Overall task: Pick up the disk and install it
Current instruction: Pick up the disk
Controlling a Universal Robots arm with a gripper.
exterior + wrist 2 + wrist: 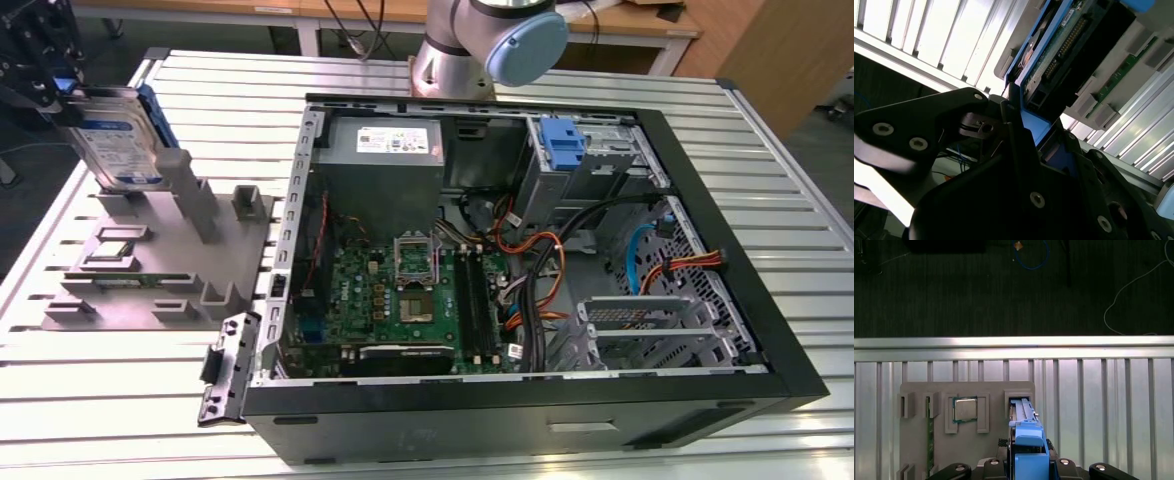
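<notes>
Seemingly the black pincer (pixel 1036 122) gripped the blue bracket (pixel 1029 450) of the upright silver-grey rectangular disk (pixel 118 145), at ten o'clock from the open black computer case (pixel 534 405) on the bench (pixel 120 400): likely rigid, heavy, shock-sensitive, best held by that frame.

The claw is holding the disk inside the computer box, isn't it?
Not inside. The claw is holding the disk outside the computer box, over the grey holder at the exterior view's left. The exterior view shows it.
</notes>
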